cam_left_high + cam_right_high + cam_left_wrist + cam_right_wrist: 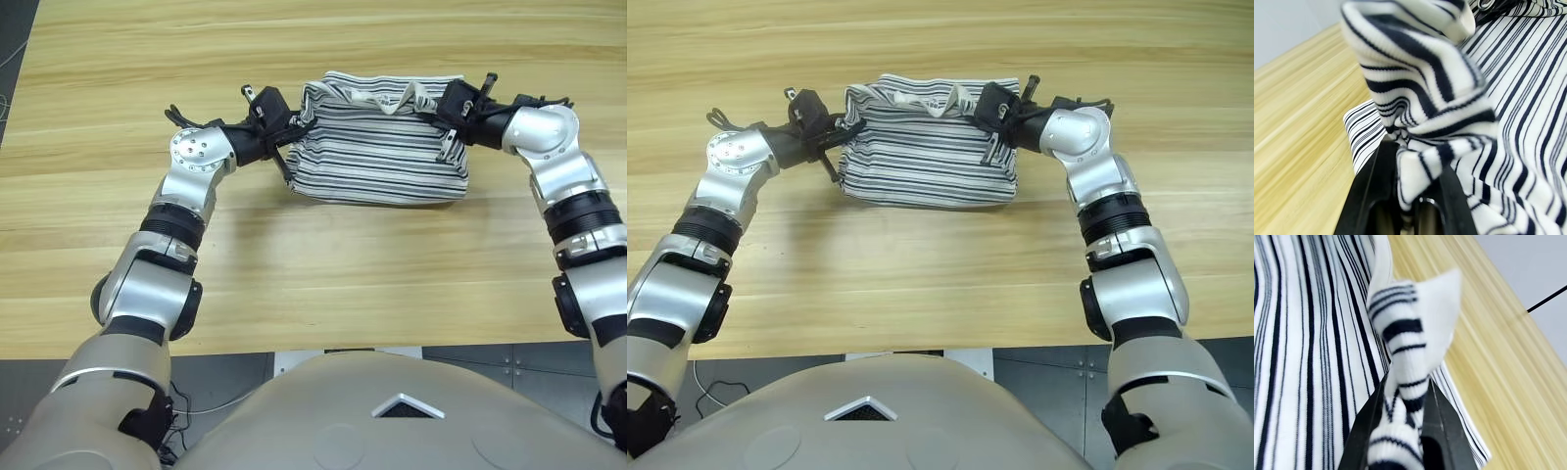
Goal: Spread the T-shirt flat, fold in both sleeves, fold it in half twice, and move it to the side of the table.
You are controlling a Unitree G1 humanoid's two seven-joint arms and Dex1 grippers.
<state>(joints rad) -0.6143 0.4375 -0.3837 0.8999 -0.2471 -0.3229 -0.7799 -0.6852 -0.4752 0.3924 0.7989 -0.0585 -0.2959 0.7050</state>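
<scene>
I see the black-and-white striped T-shirt (pixel 377 152) folded into a compact block, lying on the wooden table (pixel 294 284) toward its far middle. My left gripper (pixel 291 129) is pinched on a bunch of fabric at the shirt's far left corner. My right gripper (pixel 447 116) is clamped on the far right corner, with cloth standing up between its fingers (pixel 1364 431).

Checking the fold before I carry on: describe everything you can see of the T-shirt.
The T-shirt is white ribbed-looking knit with narrow dark stripes, folded into a compact, roughly rectangular bundle lying on the wooden table. Its far edge is rumpled and stands up. The left claw pinches a bunched fold at its left end, the right claw another at its right end.
</scene>
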